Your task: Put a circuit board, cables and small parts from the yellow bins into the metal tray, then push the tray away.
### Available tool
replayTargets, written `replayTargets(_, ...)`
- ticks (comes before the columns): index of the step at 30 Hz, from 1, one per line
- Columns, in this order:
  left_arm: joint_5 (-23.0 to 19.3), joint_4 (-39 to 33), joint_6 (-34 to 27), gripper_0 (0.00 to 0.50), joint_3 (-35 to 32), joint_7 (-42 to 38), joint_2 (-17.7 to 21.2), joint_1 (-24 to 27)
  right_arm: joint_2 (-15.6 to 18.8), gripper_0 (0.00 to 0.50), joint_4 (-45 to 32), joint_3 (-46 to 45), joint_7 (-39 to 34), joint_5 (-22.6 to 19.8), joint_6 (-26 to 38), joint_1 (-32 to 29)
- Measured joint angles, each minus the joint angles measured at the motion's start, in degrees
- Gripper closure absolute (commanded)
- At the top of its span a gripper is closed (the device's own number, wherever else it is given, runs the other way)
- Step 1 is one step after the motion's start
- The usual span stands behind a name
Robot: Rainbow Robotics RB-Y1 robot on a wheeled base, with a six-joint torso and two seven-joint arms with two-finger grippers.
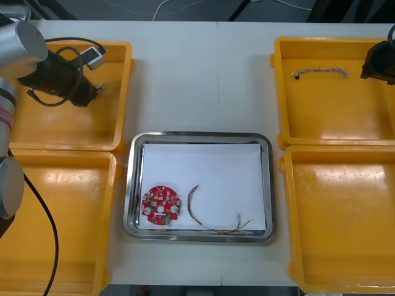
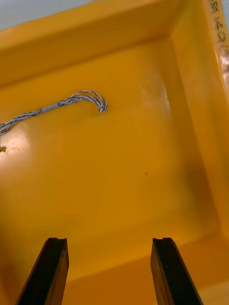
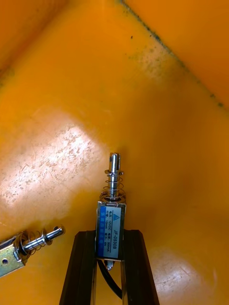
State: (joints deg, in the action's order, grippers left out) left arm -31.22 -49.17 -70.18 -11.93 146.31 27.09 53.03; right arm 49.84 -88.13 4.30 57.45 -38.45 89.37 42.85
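**A:** So, what has the left gripper [image 3: 109,236] got?

**B:** Its wrist view shows the fingers clamped on a small metal part [image 3: 110,217], apart only by its width. The part is a blue-labelled block with a spring and pin pointing away from the fingers. I cannot tell whether it is clear of the bin floor. A second small metal part [image 3: 26,244] lies on that floor just beside it, not touching.

**A:** Does the front view add anything?

**B:** It gives the place. The left arm reaches over the far-left yellow bin [image 1: 125,92], with the gripper low towards the wall on the tray side. From up there the held part is too small to make out.

**A:** And the right gripper [image 2: 109,240]?

**B:** Its fingers stand wide apart with nothing between them. It is over the floor of the far-right yellow bin [image 1: 321,117]. A twisted blue and white cable [image 2: 57,105] lies well ahead of the fingers, hooked at one end. The front view places that gripper at the bin's outer side, with the cable stretched near the far wall.

**A:** What about the tray?

**B:** The metal tray [image 1: 133,185] sits between the bins and is white inside. A round red circuit board [image 1: 160,206] lies in its near-left corner. A red and yellow cable [image 1: 216,227] curves beside the board along the near edge.
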Motion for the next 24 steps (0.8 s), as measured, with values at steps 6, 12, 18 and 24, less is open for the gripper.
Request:
replayTargets(6,-2.7,0.0,-1.3,0.5,0.0,0.0,0.1,0.0,-1.9,0.0,6.9,0.2,1.9,2.1,-8.0,0.9)
replayTargets(12,-2.9,-2.6,-6.9,0.5,0.0,0.0,0.8,0.0,-2.8,0.0,12.6,4.7,3.8,4.2,-16.4,2.7)
replayTargets(18,-4.6,-6.5,-12.0,0.5,0.1,0.0,3.3,0.0,-5.2,0.0,19.8,5.8,3.8,4.9,-21.9,5.1)
replayTargets(24,-5.1,-13.9,-20.5,0.5,2.9,0.0,7.3,0.0,-6.6,0.0,26.7,8.7,3.8,7.1,-29.2,7.8)
